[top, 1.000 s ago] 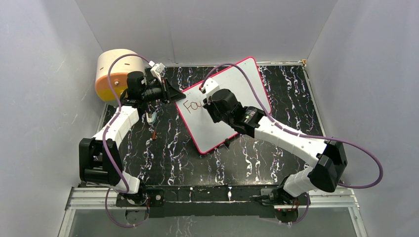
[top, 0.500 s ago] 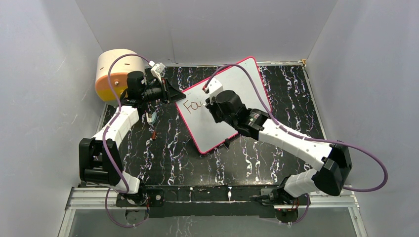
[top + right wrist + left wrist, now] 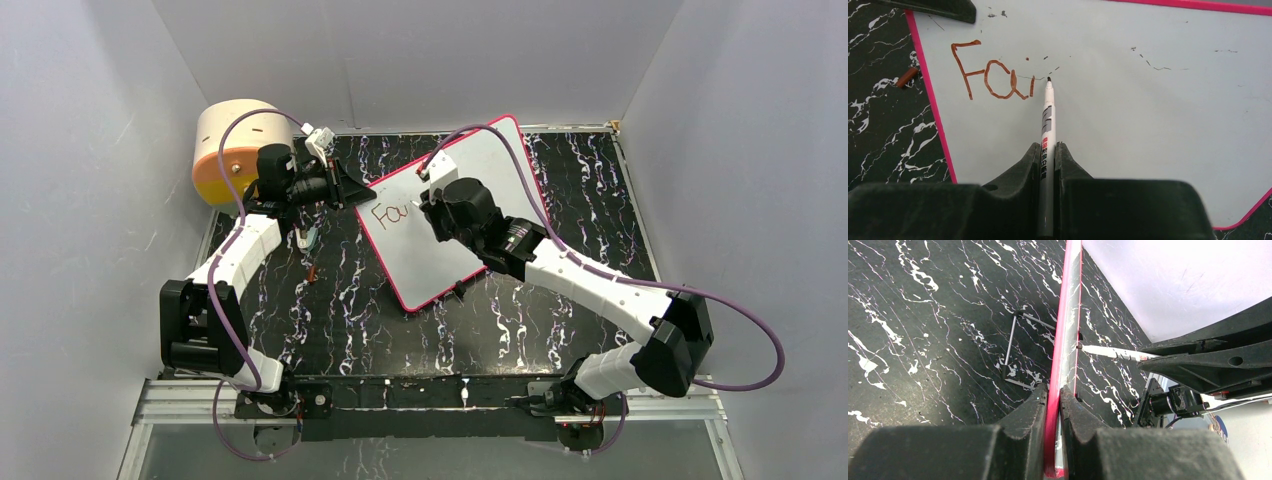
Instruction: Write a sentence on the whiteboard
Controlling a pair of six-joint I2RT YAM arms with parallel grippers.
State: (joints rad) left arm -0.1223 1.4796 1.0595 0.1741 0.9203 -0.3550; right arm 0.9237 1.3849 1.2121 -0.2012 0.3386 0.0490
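I see the large white rectangular whiteboard (image 3: 420, 265) with its thin pink-red frame at mid-bench, its long axis running 8 to 2 o'clock on the black marbled bench (image 3: 330, 300). Brownish-red handwritten letters (image 3: 993, 77) read "Fai" near its 9 o'clock corner. My right arm reaches in from 5 o'clock, right jaws clamped on a white marker (image 3: 1047, 130) whose tip is just past the "i". My left jaws pinch the frame edge.

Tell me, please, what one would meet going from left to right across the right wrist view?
Small reddish-brown piece → pink left frame of the whiteboard → written letters "Fai" → marker, its tip just right of the letters → bare white board surface.
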